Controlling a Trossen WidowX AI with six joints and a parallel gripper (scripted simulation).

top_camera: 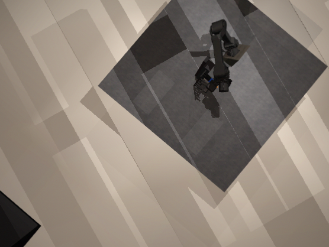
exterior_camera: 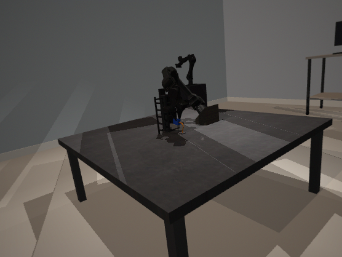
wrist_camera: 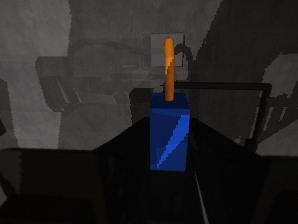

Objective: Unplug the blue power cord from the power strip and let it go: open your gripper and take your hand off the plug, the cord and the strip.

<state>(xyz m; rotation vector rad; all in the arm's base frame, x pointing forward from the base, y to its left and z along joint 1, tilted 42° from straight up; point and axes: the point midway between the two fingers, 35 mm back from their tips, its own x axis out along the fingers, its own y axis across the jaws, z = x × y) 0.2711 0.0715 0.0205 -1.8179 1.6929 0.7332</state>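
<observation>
1. The blue plug (top_camera: pixel 210 80) (exterior_camera: pixel 176 122) (wrist_camera: pixel 169 140) is close to the black rack (exterior_camera: pixel 158 114), above the worktop (top_camera: pixel 174 124) (exterior_camera: pixel 172 172) (wrist_camera: pixel 30 35). Whether it sits in the power strip, I cannot tell; the strip cannot be clearly distinguished.

2. The pincer (top_camera: pixel 212 84) (exterior_camera: pixel 176 118) (wrist_camera: pixel 168 123) is clenched on this plug, with one dark finger at each flank.

3. I judge the plug to be light and stiff, not very fragile. Its flat flanks give a good place for the hold, but the smooth faces may slip if the contacts resist.

4. The orange cord piece (top_camera: pixel 216 87) (exterior_camera: pixel 183 126) (wrist_camera: pixel 169 75) goes out from the plug's end and bends in the exterior view. Probably it is softer than the body, so I would not pull by it.

5. The plug is box-shaped, with plastic-like faces; the orange piece is round. Behind it lies a pale square plate (wrist_camera: pixel 158 52), and a thin dark bar (wrist_camera: pixel 225 86) makes a corner. The worktop is dark grey and faintly mottled.

6. The step, I think, is the pull: straight along the plug's axis, then release and withdrawal. A sideways pull could drag the rack.
</observation>
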